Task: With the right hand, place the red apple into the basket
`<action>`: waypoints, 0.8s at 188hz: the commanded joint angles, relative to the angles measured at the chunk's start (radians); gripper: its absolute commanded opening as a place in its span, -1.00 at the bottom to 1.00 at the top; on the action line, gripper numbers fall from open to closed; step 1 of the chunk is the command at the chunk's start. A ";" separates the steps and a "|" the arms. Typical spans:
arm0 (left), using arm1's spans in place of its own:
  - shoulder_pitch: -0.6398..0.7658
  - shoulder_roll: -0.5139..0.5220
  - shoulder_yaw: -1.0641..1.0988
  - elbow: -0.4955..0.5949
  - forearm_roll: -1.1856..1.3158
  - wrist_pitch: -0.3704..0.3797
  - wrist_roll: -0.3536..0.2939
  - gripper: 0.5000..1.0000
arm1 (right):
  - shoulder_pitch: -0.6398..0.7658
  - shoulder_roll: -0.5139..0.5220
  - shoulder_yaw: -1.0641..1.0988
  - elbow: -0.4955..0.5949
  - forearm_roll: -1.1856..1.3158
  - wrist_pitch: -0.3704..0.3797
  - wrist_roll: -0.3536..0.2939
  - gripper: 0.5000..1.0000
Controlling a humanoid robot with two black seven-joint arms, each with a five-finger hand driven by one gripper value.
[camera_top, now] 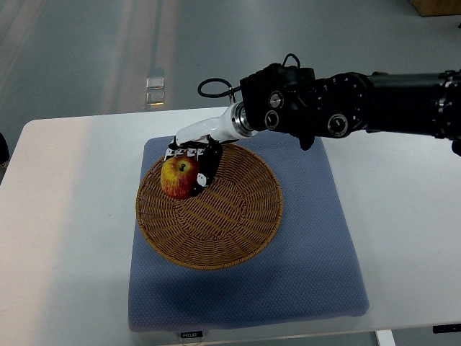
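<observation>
Cushion: we count one blue pad (pixel 317 238) on the desk (pixel 65 238).
Basket: one (pixel 230 231).
Right hand (pixel 193 160): fingers curled around one red apple (pixel 178 177).

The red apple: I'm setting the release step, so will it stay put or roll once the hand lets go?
The red apple looks round and smooth, so it may roll a little. It sits near the left rim of the shallow wicker basket, which likely slopes it inward. It looks firm, so the right hand probably won't dent it.
</observation>
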 commanded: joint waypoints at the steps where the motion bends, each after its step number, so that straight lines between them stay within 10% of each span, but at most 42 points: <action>1: 0.000 0.000 -0.001 0.000 0.000 -0.001 0.000 1.00 | -0.009 0.010 -0.034 -0.022 -0.016 -0.012 0.000 -0.50; 150: 0.000 0.000 -0.001 0.000 0.000 0.001 0.000 1.00 | -0.098 0.010 -0.082 -0.062 -0.071 -0.049 0.000 -0.36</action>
